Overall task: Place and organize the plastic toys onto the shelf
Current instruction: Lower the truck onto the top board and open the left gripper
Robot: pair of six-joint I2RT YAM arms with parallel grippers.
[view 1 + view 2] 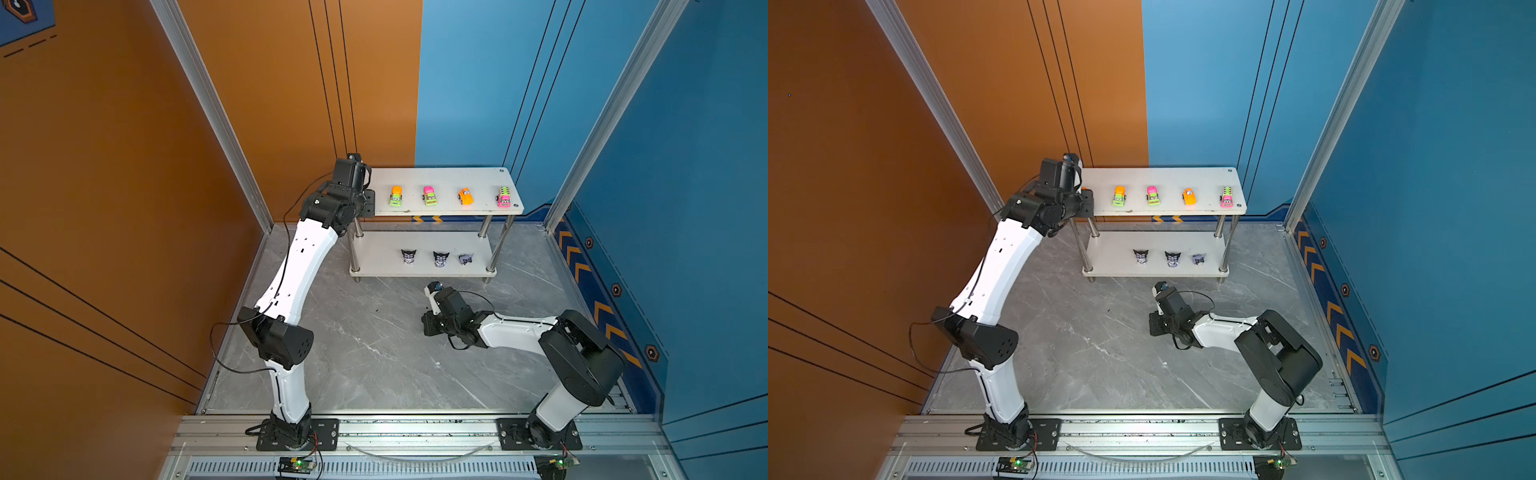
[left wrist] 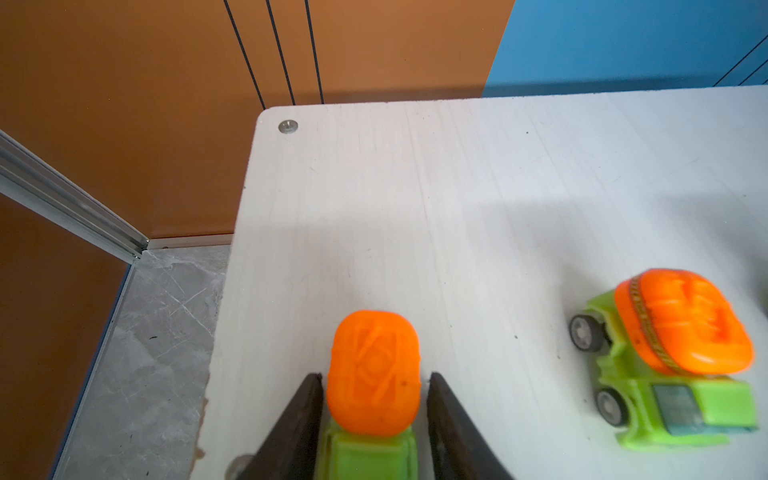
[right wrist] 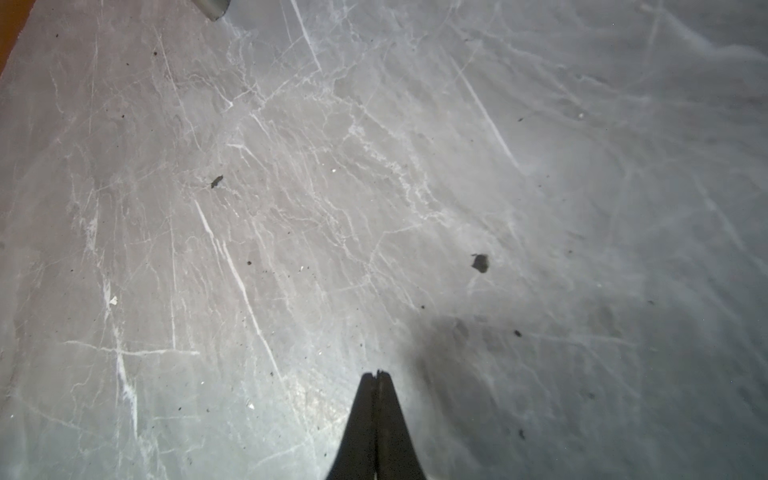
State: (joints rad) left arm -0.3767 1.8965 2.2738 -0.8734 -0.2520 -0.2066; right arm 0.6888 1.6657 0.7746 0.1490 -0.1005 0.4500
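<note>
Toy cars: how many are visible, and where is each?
5. Four line the shelf's top board: orange-green car, pink-green car, orange car, striped pink car. The fifth car is between the left gripper's jaws at the board's left end, mostly hidden in both top views.

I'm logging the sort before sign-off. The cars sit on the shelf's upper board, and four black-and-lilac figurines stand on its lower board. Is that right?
Not quite. The lower board holds three figurines, not four: one, a second and a third, as both top views show. The cars do sit on the upper board.
</note>
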